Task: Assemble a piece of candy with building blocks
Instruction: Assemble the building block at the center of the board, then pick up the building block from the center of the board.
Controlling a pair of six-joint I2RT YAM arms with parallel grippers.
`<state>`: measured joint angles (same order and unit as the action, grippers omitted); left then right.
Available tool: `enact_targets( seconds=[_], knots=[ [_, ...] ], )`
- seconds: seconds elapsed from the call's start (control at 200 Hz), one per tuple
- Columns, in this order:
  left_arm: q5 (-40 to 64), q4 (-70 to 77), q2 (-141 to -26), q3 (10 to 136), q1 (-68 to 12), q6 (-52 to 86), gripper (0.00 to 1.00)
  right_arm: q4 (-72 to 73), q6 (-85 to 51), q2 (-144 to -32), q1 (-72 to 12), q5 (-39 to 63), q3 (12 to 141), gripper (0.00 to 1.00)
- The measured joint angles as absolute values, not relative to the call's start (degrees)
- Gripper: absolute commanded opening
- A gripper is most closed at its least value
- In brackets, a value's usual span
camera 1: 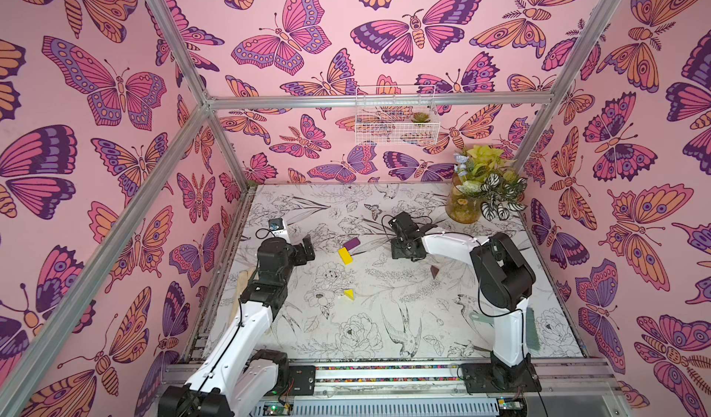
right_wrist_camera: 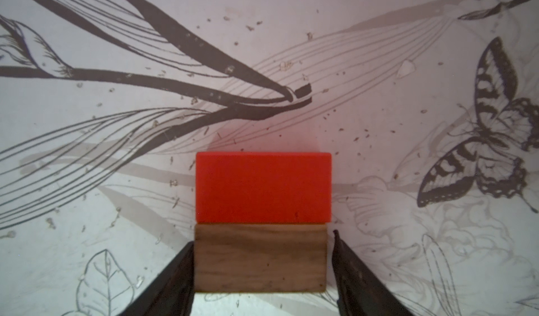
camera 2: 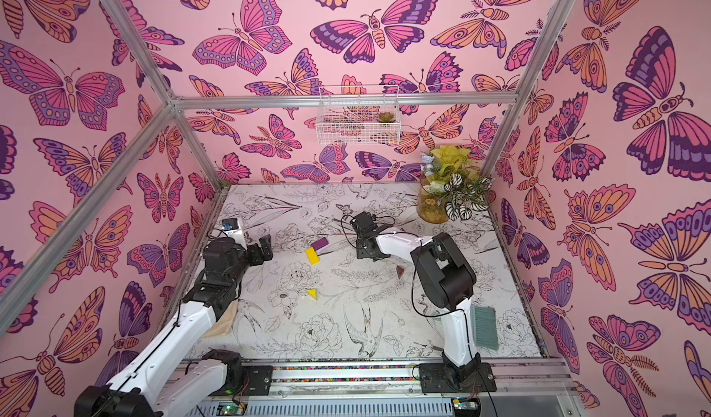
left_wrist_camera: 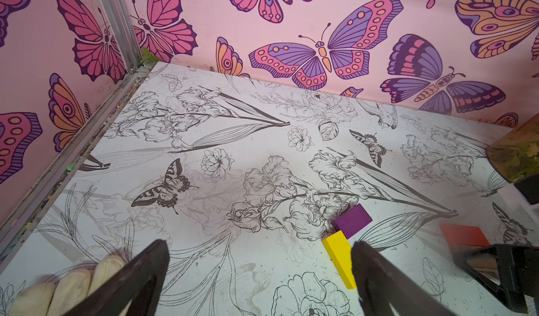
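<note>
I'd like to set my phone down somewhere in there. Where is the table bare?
Barest: the near middle, between the yellow triangle, the brush and the front rail; also the far strip along the back wall, beside the vase. Crowded: the centre, where the purple block, yellow block and right gripper cluster.

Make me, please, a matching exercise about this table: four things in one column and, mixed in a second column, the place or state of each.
Things
1. red block
2. purple block
3. yellow triangle
4. left pincer

Places or states
A. lies alone, touching no other block
B. open, holding nothing
C. long side against the wood block
D. touches an end of the yellow rectangular block

Pairs: 1-C, 2-D, 3-A, 4-B
</note>
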<state>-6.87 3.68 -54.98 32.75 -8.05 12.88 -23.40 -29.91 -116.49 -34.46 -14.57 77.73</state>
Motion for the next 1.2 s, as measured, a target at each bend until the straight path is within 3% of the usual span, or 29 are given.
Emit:
enact_targets(
  seconds=[0.31,0.586,1.197],
  knots=[
    [-6.87,3.01,-54.96,32.77,-8.05,12.91,1.00,-25.96,-28.60,-112.62,-35.27,-17.76,77.87,0.75],
    [-6.83,2.92,-54.43,32.93,-8.05,12.95,1.00,-25.67,-26.13,-110.02,-41.85,-18.11,86.26,0.76],
    [-5.56,2.68,-49.89,32.80,-8.05,15.70,1.00,-28.38,-19.57,-137.21,-45.60,-7.57,115.81,0.78]
  ],
)
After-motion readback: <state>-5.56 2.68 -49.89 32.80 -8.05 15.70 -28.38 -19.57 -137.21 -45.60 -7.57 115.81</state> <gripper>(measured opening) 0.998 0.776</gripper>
